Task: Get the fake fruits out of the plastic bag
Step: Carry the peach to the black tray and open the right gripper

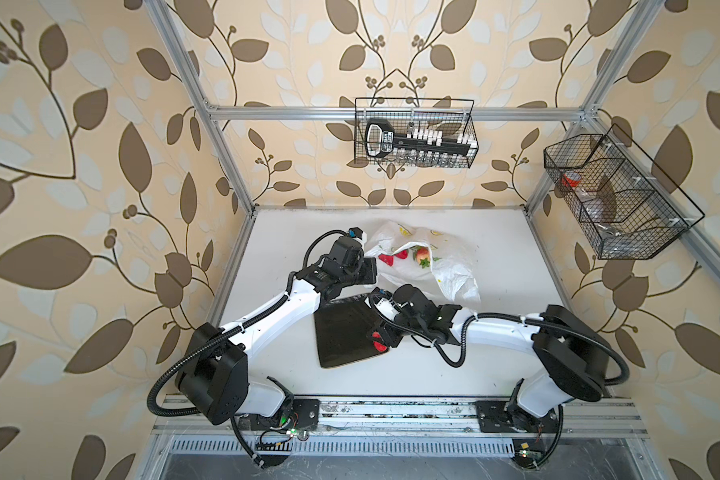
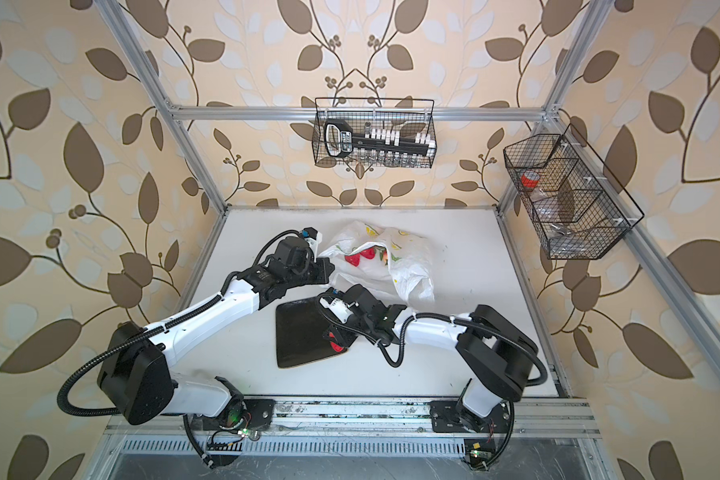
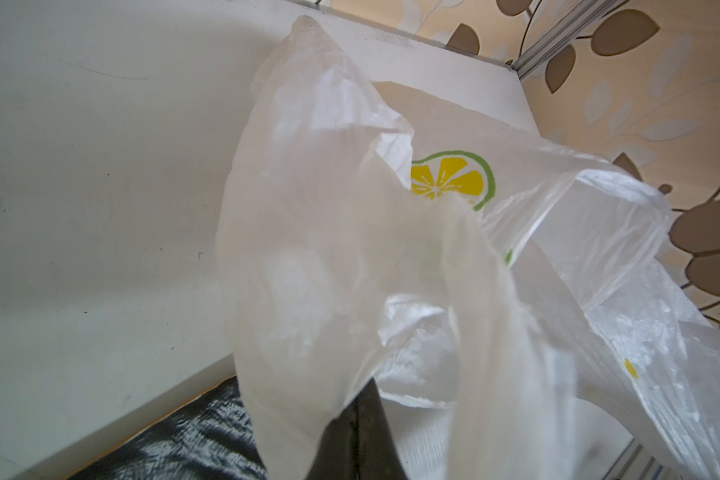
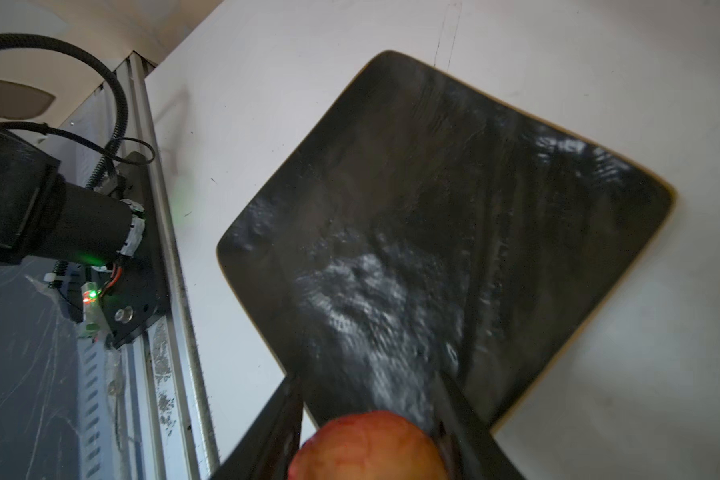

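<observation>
Around plastic bag (image 1: 454,259), open tabletop (image 1: 512,266)

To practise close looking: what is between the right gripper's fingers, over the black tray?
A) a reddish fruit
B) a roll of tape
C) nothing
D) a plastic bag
A: the right wrist view shows a reddish fruit clamped in the right gripper above the black tray.

The left arm (image 1: 267,316) and the right arm (image 1: 499,332) share glossy white link shells between matte black joint housings. A ribbed black cable conduit (image 1: 151,395) loops at 8 o'clock of the left shoulder. White zip ties (image 1: 524,320) bind the right arm's cable, and the right gripper (image 4: 368,380) ends in flat black jaws.
</observation>
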`<move>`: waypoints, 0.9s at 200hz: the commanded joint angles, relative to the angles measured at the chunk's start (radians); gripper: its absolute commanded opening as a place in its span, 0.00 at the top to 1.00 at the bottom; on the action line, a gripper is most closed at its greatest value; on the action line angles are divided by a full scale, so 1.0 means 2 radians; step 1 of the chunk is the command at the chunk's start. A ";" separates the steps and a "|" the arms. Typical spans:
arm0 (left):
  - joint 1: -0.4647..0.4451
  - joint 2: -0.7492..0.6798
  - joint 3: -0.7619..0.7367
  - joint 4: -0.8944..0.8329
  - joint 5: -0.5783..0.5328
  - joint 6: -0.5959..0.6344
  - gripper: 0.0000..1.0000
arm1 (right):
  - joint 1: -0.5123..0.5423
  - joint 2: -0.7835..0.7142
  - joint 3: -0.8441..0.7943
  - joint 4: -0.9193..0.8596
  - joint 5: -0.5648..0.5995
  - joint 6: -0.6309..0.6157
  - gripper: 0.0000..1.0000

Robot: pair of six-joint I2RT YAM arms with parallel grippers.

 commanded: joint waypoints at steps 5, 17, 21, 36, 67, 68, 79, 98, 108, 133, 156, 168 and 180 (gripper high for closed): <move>0.002 -0.018 0.015 -0.008 0.005 0.010 1.00 | 0.003 0.035 0.034 0.029 -0.008 0.004 0.71; 0.002 -0.019 0.013 -0.008 0.004 0.009 1.00 | 0.003 0.053 0.043 0.031 -0.003 0.002 0.71; 0.003 -0.019 0.013 -0.008 0.003 0.008 1.00 | 0.003 0.059 0.046 0.030 -0.002 0.002 0.70; 0.002 -0.018 0.014 -0.008 0.002 0.008 1.00 | 0.003 0.081 0.059 0.025 0.005 0.001 0.67; 0.002 -0.019 0.015 -0.010 0.000 0.008 1.00 | 0.002 0.101 0.062 0.021 0.030 -0.001 0.54; 0.002 -0.019 0.015 -0.010 0.000 0.008 1.00 | 0.003 0.101 0.062 0.021 0.030 -0.001 0.54; 0.002 -0.018 0.015 -0.010 -0.001 0.008 1.00 | 0.003 0.101 0.061 0.019 0.038 -0.004 0.47; 0.002 -0.017 0.016 -0.009 0.000 0.008 1.00 | 0.003 0.092 0.059 0.016 0.049 -0.008 0.37; 0.002 -0.016 0.017 -0.009 0.000 0.008 1.00 | 0.003 0.082 0.058 0.015 0.054 -0.008 0.32; 0.002 -0.013 0.022 -0.009 0.001 0.011 1.00 | 0.003 0.045 0.054 0.009 0.068 -0.009 0.24; 0.002 -0.008 0.027 -0.009 0.004 0.014 1.00 | 0.003 -0.002 0.036 0.007 0.070 -0.012 0.19; 0.002 -0.005 0.030 -0.008 0.007 0.016 1.00 | 0.003 -0.033 0.018 0.011 0.063 -0.018 0.19; 0.002 -0.004 0.033 -0.009 0.011 0.020 1.00 | 0.003 -0.070 -0.006 0.018 0.052 -0.026 0.19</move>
